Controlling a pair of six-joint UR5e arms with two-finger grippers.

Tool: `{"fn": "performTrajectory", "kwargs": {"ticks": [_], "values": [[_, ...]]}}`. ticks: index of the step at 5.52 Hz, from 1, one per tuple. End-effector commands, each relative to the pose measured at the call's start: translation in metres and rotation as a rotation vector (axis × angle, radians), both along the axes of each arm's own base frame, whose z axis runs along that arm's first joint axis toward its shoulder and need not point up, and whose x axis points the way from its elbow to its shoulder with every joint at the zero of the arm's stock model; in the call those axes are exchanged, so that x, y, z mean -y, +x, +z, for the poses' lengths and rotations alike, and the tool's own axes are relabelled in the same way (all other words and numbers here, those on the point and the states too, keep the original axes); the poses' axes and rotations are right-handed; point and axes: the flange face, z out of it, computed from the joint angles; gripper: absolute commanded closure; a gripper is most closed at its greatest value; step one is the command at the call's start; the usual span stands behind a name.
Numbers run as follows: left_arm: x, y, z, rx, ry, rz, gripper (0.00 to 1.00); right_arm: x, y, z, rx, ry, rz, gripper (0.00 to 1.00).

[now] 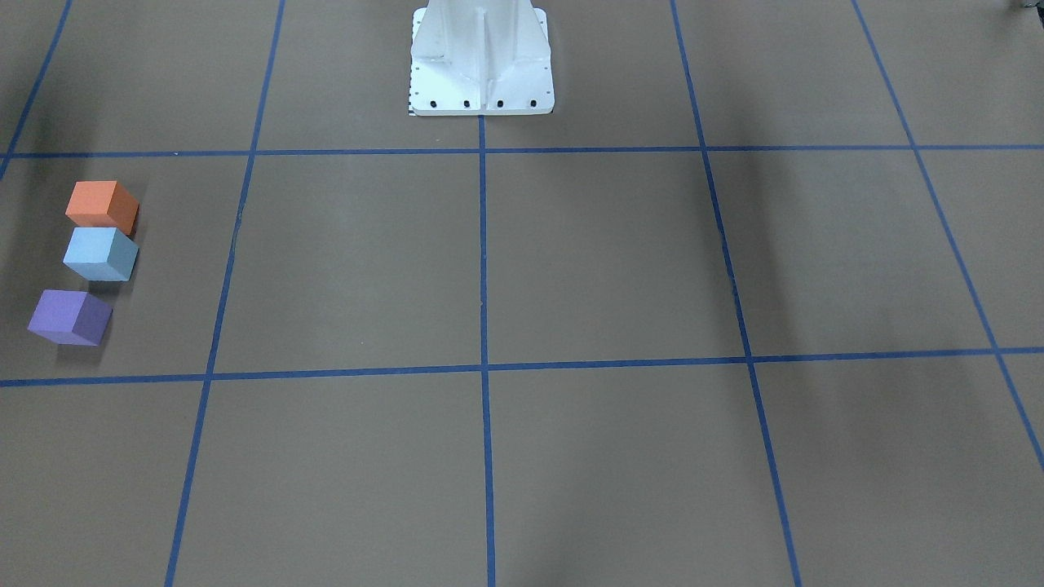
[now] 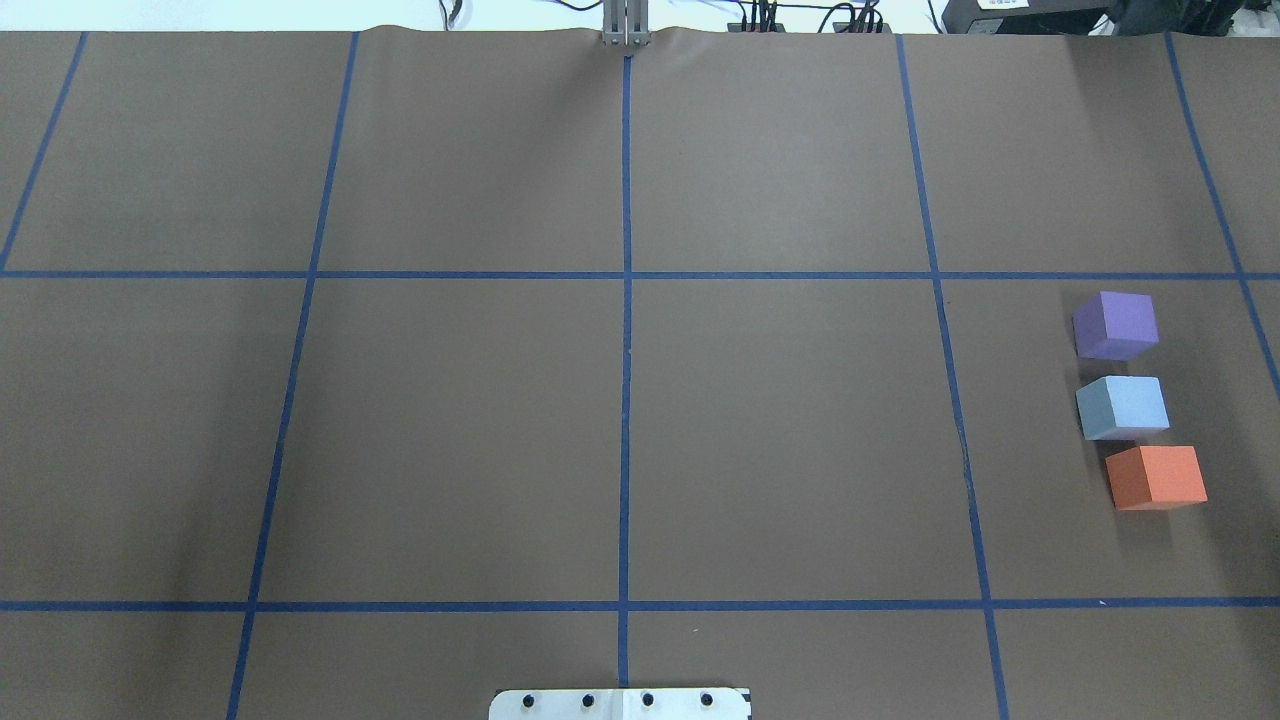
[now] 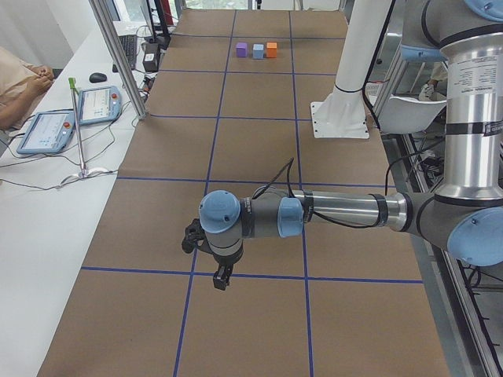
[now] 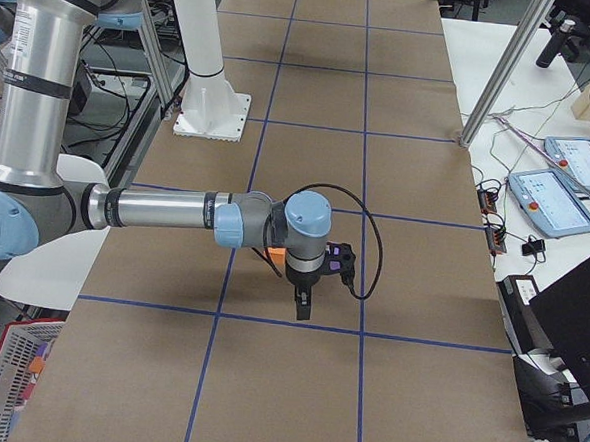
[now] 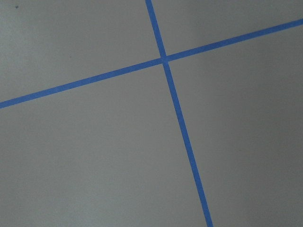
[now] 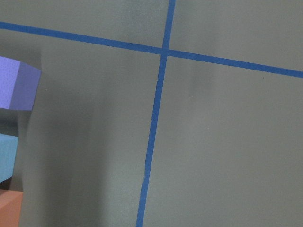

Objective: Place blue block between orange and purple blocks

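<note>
At the robot's own edge of the counter (image 2: 780,440), a brown sheet gridded with blue tape lines (image 2: 626,400), we record the white pedestal base (image 2: 620,703), bolted down on the centre line. Both arms reach out from there over the sheet. The left tool (image 3: 221,283) hangs fingers-down high above the sheet at the robot's left end, well apart from the blocks. It shows only in a side view, so we cannot tell how far its fingers are parted, but they grip nothing. Its wrist camera looks on a tape crossing. The right tool (image 4: 302,314) hangs fingers-down at the robot's right end, near the blocks. It too shows only from the side, so we cannot tell its opening, but it holds nothing. Its wrist camera catches the edges of all three blocks at its left border. The blocks rest flat within one grid cell on the robot's right, in a row running away from the robot. The orange block (image 2: 1156,476) lies nearest and sits slightly further right. The blue block (image 2: 1122,406) stands in the middle, just beside the orange one; we cannot tell whether they touch. The purple block (image 2: 1116,324) lies farthest, with a narrow strip of sheet between it and the blue. Cables (image 2: 800,20) run along the far edge.
</note>
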Motion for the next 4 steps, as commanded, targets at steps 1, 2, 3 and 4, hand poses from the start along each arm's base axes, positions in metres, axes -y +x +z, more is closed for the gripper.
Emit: {"fn": "performTrajectory", "kwargs": {"ticks": [1,2,3,4], "values": [[-0.0015,0.0002,0.0016,0.000,-0.003,0.000,0.00,0.0007,-0.0002,-0.0008,0.001,0.001,0.000,0.00],[-0.0016,-0.0004,0.0016,0.000,-0.003,-0.001,0.00,0.0030,-0.0004,-0.0043,0.002,0.012,-0.002,0.00],[-0.0015,0.0002,0.0016,0.000,-0.003,0.000,0.00,0.0050,-0.0004,-0.0047,0.000,0.013,-0.001,0.00],[-0.0014,0.0002,0.0008,0.000,-0.002,0.000,0.00,0.0057,-0.0006,-0.0061,0.002,0.015,0.000,0.00]]}}
